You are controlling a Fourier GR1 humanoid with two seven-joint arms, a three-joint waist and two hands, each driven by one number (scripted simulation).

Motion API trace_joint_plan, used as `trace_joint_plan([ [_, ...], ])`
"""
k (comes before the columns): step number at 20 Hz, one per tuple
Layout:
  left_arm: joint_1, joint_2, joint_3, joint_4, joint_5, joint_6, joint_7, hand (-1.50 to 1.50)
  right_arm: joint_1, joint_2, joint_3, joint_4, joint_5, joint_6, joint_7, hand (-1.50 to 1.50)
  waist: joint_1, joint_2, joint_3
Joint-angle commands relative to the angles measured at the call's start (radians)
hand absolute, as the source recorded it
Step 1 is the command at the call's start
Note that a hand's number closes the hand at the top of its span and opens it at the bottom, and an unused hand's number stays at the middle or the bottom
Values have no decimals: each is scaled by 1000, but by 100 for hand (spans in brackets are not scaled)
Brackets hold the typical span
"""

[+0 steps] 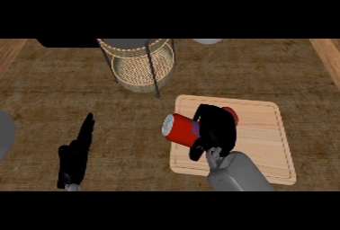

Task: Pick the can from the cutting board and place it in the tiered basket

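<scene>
Red can tilted over board left edge | right hand fingers curled round it | left hand open, resting | lift clear; carry up-left to basket; lower upright before release

Right hand wrapped round the can above the cutting board.

The right hand curls its fingers round a red can, which is tilted with its silver top facing left, over the left part of the pale wooden cutting board. The tiered basket stands at the far side of the brown worktop. The left hand is at the near left, fingers straight, holding nothing.
</scene>
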Motion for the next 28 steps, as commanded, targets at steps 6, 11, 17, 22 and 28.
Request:
trace_joint_plan([
  [6,29,-10,6,19,4,-14,-1,0,-193,7,-2,-312,-47,-130,220,150,-8,-2,-6],
  [11,19,-27,12,40,-14,11,25,0,-311,6,-34,-482,74,57,240,150,-25,-2,-6],
  [17,24,-46,-5,55,-27,-7,-8,0,-593,6,-125,-380,8,175,324,150,-11,0,-7],
  [22,49,-39,-17,-5,-52,18,36,0,-696,6,-181,-245,7,141,326,150,1,-1,-6],
  [28,57,-19,19,9,-24,-29,4,0,-832,6,-272,2,-10,31,268,150,19,6,-7],
])
